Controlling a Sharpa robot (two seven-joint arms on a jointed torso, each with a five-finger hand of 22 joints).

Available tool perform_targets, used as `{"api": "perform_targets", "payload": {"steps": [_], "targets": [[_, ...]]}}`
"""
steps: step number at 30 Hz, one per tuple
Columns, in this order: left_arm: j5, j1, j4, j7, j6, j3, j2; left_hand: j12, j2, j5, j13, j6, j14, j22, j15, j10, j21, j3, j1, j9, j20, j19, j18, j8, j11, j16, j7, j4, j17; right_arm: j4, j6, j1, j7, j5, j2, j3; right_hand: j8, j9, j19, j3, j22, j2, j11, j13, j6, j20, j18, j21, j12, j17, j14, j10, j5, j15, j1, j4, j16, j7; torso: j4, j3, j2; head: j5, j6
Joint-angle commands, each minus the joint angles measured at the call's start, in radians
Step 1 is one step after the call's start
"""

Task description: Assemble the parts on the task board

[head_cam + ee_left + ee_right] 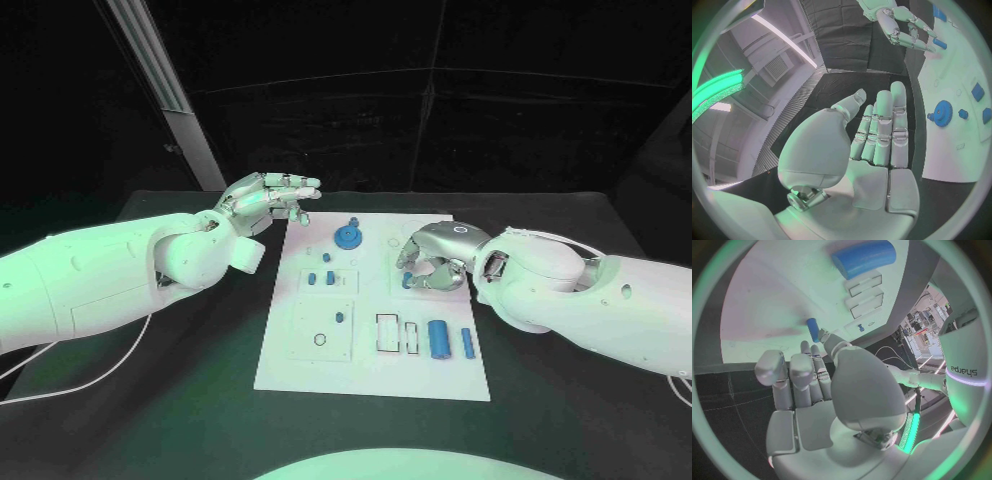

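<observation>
Several small blue parts [440, 341], apparently cylinders, on white task board [372, 372]

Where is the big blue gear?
In the head view, the blue gear sits on the far end of the white task board, between the left hand and right hand.

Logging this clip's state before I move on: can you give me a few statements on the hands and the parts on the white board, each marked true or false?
1. The left hand holds a blue part. False: its fingers are spread and hold nothing.
2. The right hand is over the white board. True.
3. A small blue part sits at the right hand's fingertips. True.
4. The blue gear lies off the board on the black table. False: it is on the board, near its far edge.
5. The two long blue cylinders lie on the board's near part. True.
</observation>
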Motion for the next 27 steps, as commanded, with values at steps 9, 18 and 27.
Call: {"api": "perform_targets", "payload": {"steps": [9, 18, 27], "targets": [[0.001, 0.001, -0.001, 0.005, 0.015, 0.0, 0.001, 0.003, 0.012, 0.004, 0.002, -0.009, -0.007, -0.002, 0.001, -0.008, -0.006, -0.001, 0.002, 0.001, 0.008, 0.001, 0.007, 0.006, 0.003, 0.006, -0.001, -0.004, -0.001, -0.015, 0.095, 0.001, 0.012, -0.004, 0.02, 0.0, 0.014, 0.005, 0.028, 0.032, 0.03, 0.015, -0.012, -0.002, 0.051, -0.009, -0.002, 0.022, 0.003, 0.025, 0.009, 0.078, -0.003, -0.015, 0.021, 0.008, 0.017, 0.0, -0.0006, 0.0002, 0.0, 0.003, -0.004], [0.001, 0.001, -0.005, 0.004, 0.014, 0.0, 0.0, 0.003, 0.013, 0.004, 0.002, -0.009, -0.007, -0.002, 0.001, -0.008, -0.006, -0.001, 0.003, 0.001, 0.008, 0.001, 0.007, 0.007, 0.003, 0.006, -0.001, -0.005, -0.002, -0.017, 0.047, 0.001, 0.011, -0.004, 0.02, 0.0, 0.021, 0.006, 0.044, 0.068, 0.055, 0.031, -0.018, -0.001, 0.081, -0.015, -0.008, 0.04, -0.006, 0.042, 0.014, 0.114, -0.04, -0.02, 0.042, 0.0, 0.031, -0.001, -0.0004, 0.0005, -0.001, 0.003, -0.005], [0.001, 0.001, -0.005, -0.003, 0.015, -0.001, 0.0, 0.003, 0.013, 0.004, 0.002, -0.009, -0.007, -0.002, 0.001, -0.008, -0.006, -0.001, 0.003, 0.001, 0.008, 0.001, 0.007, 0.007, 0.003, 0.006, -0.001, -0.005, -0.002, -0.018, 0.048, 0.001, 0.006, -0.008, 0.021, 0.0, 0.015, 0.004, 0.044, 0.079, 0.056, 0.024, -0.016, -0.003, 0.078, -0.016, -0.008, 0.041, -0.019, 0.042, 0.013, 0.11, -0.04, -0.019, 0.045, -0.005, 0.032, -0.001, -0.0009, 0.0002, -0.001, 0.002, -0.006]]}}
